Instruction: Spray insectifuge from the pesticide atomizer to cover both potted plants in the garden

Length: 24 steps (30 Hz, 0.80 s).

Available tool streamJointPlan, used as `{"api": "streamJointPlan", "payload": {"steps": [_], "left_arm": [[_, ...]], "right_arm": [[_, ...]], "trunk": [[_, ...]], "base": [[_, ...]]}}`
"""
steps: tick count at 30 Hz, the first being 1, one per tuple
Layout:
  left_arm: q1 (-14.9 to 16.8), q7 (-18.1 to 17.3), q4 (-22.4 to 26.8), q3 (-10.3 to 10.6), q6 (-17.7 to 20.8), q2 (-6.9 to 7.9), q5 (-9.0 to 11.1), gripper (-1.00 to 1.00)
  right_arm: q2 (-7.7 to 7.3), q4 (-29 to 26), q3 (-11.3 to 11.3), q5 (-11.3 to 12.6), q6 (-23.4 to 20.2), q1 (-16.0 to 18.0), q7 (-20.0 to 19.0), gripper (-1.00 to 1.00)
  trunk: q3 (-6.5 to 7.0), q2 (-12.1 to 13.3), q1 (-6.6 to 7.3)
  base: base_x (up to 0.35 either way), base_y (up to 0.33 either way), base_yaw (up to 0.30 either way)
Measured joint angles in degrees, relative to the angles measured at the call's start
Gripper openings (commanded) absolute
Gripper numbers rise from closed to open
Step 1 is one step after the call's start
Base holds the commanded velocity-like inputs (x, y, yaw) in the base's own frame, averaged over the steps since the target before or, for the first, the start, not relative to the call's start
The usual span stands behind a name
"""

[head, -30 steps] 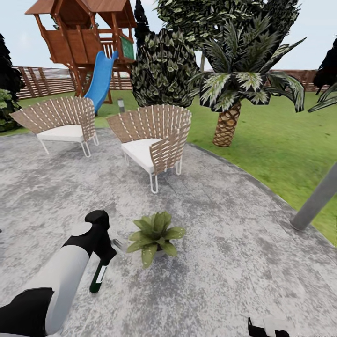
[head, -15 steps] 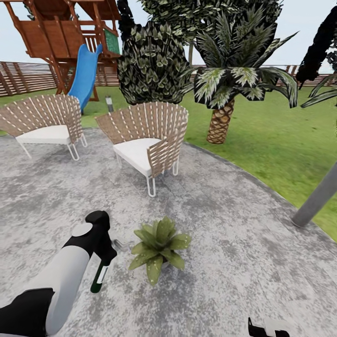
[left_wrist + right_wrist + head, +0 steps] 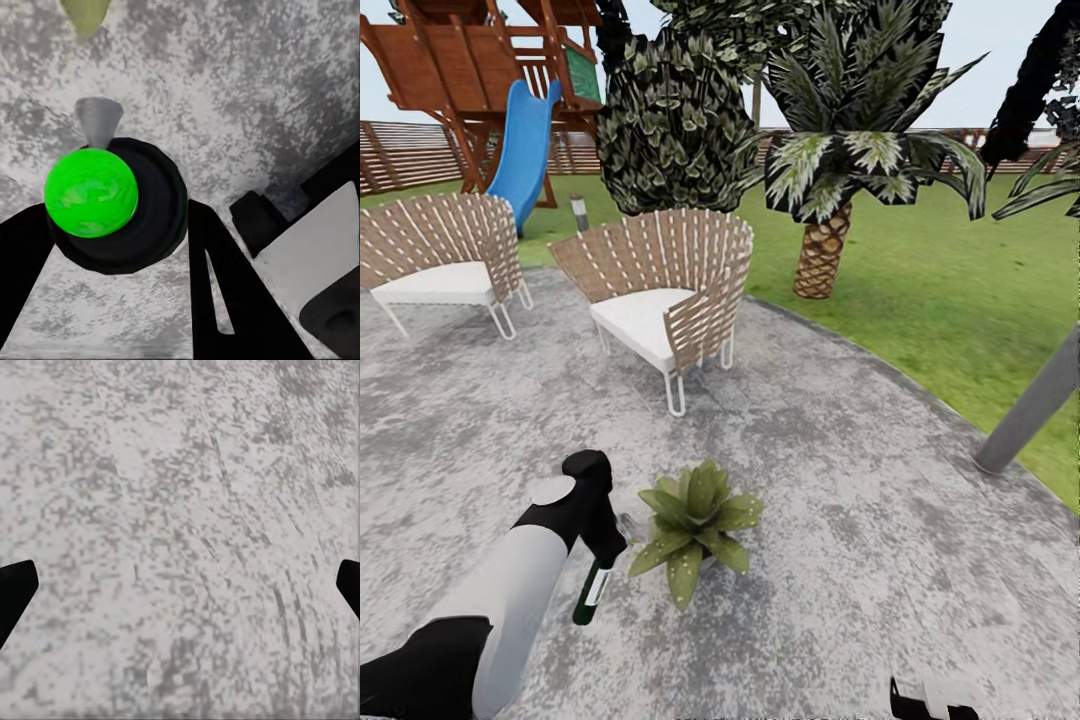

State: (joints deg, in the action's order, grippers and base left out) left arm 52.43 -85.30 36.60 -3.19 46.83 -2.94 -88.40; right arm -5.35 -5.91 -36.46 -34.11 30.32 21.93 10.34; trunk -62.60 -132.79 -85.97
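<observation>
Left pincer [image 3: 598, 545] clamped around the slim dark green spray bottle with a white label [image 3: 592, 592], held nearly upright above the round grey stone patio [image 3: 840, 520]. Pale grey trigger nozzle [image 3: 628, 523] of that bottle pointing toward, and just beside, the low rosette of pale-speckled green leaves in a small grey pot [image 3: 694, 525]. Seen from the left wrist: black fingers [image 3: 225, 292] either side of the bottle's dark body [image 3: 127, 210], a bright green round patch at its end [image 3: 91, 192], grey nozzle [image 3: 97, 120] jutting out over speckled stone. Right pincer [image 3: 932, 700] low at the frame edge in the head view; from the right wrist, two black fingertips [image 3: 13, 592] far apart with nothing but patio between them. Behind the plant, two woven tan chairs with white cushions [image 3: 660, 290]. Further off, green lawn [image 3: 950, 290], a scaly-trunked palm [image 3: 822, 255], a blue slide [image 3: 525, 150] on a wooden playhouse [image 3: 470, 70], and a brown slatted fence [image 3: 400, 155].
</observation>
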Motion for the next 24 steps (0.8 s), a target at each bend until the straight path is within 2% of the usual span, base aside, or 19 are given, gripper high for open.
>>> {"api": "streamJointPlan", "payload": {"steps": [2, 3, 5, 9, 13, 15, 19, 24], "left_arm": [[-0.04, -0.49, -0.06, -0.1, -0.75, 2.71, 0.07, -1.0], [-0.05, -1.59, -0.17, -0.29, -2.4, 3.82, 0.16, -1.0], [-0.05, -3.99, -0.26, -0.28, -5.18, 4.45, 0.22, -1.0], [0.49, -4.18, 0.36, -0.47, -6.46, 3.62, 0.2, -1.0], [1.14, -4.2, 0.67, -0.26, -6.4, 0.55, 0.26, -1.0], [1.39, -4.2, 0.73, -0.22, -6.24, -0.13, 0.2, -1.0], [1.37, -4.19, 0.69, -0.2, -6.06, -0.44, 0.03, -1.0], [0.82, -4.2, 0.65, -0.31, -6.09, 0.44, -0.31, -1.0]], "right_arm": [[0.0, 0.0, -0.01, -0.01, 0.01, 0.0, -0.01, 1.0], [0.0, 0.0, -0.01, 0.0, 0.01, -0.01, -0.01, 1.0], [0.0, 0.0, -0.01, 0.0, 0.01, 0.02, -0.01, 1.0], [0.0, 0.0, -0.01, 0.0, 0.01, 0.0, -0.01, 1.0], [-0.03, -0.01, -0.02, 0.01, 0.02, -0.02, -0.01, 1.0], [-0.07, -0.01, -0.02, 0.0, 0.02, -0.02, -0.04, 1.0], [-0.09, -0.01, -0.01, 0.0, 0.02, -0.02, -0.07, 1.0], [-0.09, 0.0, 0.07, 0.0, 0.01, 0.01, 0.0, 1.0]], "trunk": [[-0.18, 0.0, 0.0], [-0.27, 0.0, 0.0], [-0.46, 0.0, 0.0], [-0.82, 0.0, 0.0], [-1.06, 0.0, 0.0], [-1.09, 0.0, 0.0], [-1.11, 0.0, 0.0], [-1.11, 0.0, -0.02]], "base": [[0.0, 0.0, -0.08], [0.0, 0.0, -0.08], [0.0, 0.0, -0.08], [0.0, 0.0, -0.086], [0.0, 0.0, -0.221], [0.0, 0.0, -0.285], [0.0, 0.0, -0.29], [-0.109, 0.022, -0.075]]}}
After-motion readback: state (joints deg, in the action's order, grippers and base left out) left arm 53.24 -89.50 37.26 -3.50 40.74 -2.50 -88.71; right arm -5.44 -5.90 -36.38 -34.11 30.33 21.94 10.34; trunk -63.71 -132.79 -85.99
